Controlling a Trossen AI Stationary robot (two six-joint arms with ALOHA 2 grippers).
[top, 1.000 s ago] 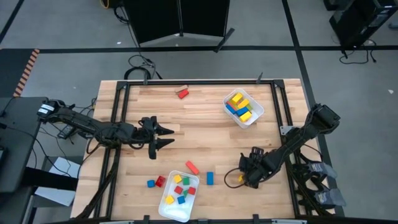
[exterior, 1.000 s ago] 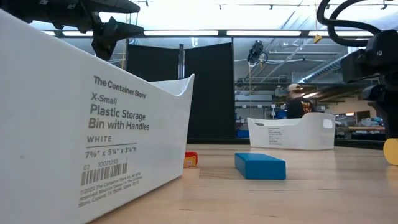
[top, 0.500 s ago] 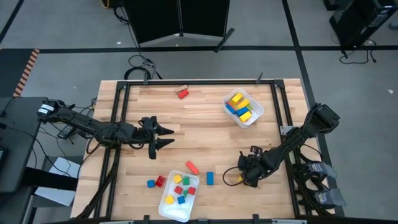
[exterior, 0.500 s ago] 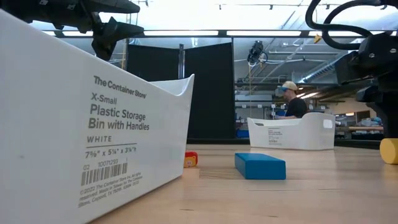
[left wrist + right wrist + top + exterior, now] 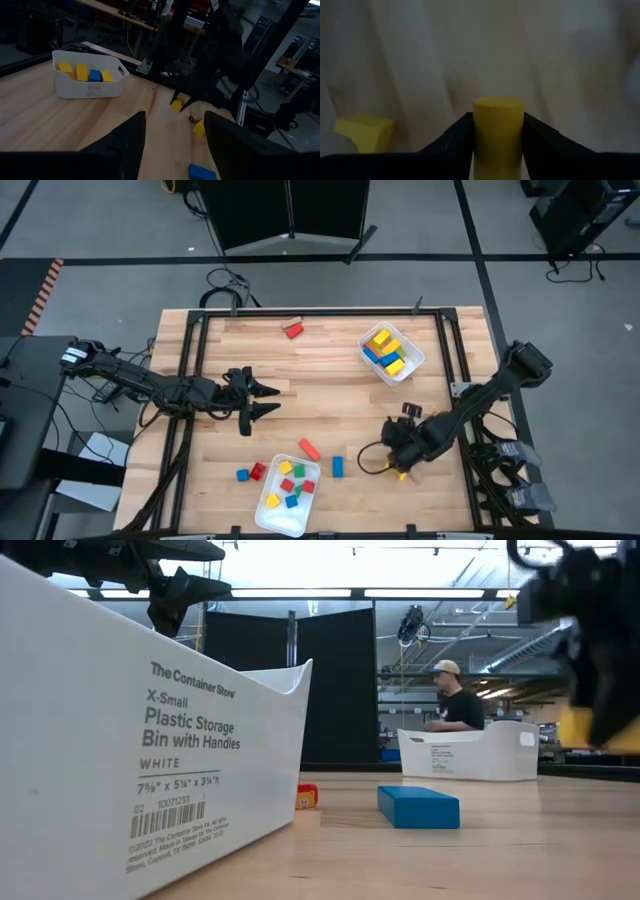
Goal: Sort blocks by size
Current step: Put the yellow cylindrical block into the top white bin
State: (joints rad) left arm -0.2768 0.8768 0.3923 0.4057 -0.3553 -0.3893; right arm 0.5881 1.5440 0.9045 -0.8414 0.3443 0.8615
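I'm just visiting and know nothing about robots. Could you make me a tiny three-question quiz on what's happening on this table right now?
1. True or false: the right tool is clamped on a yellow block.
2. Which tray holds mostly yellow and blue blocks: A, the far tray, or B, the near tray?
3. Fill in: a second yellow block lies on the ____, not in a tray.

Key
1. True; the block sits between the fingers, lifted off the table.
2. A.
3. Table.

The left tool waits, open, above the table's left half.
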